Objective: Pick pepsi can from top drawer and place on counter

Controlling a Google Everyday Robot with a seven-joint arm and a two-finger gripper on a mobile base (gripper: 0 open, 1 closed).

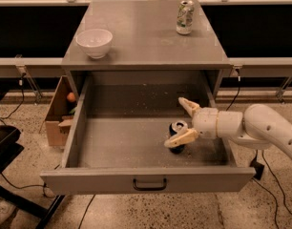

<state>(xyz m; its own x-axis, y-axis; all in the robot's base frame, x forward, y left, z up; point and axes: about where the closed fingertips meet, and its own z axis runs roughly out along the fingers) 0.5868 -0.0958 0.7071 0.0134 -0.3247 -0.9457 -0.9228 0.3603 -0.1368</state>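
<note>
The top drawer (112, 142) is pulled open, with a dark bar handle on its front panel. The pepsi can (178, 130), dark blue with a silver top, stands upright on the drawer floor at the right. My gripper (180, 124) reaches in from the right, low inside the drawer. Its fingers are spread open, one behind the can and one (180, 138) in front of it, so the can sits between them. The counter (141, 37) is the grey top above the drawer.
A white bowl (94, 42) stands on the counter at the left. A white-and-green can (184, 17) stands at the counter's back right. A cardboard box (60, 111) with an orange ball sits on the floor left of the cabinet.
</note>
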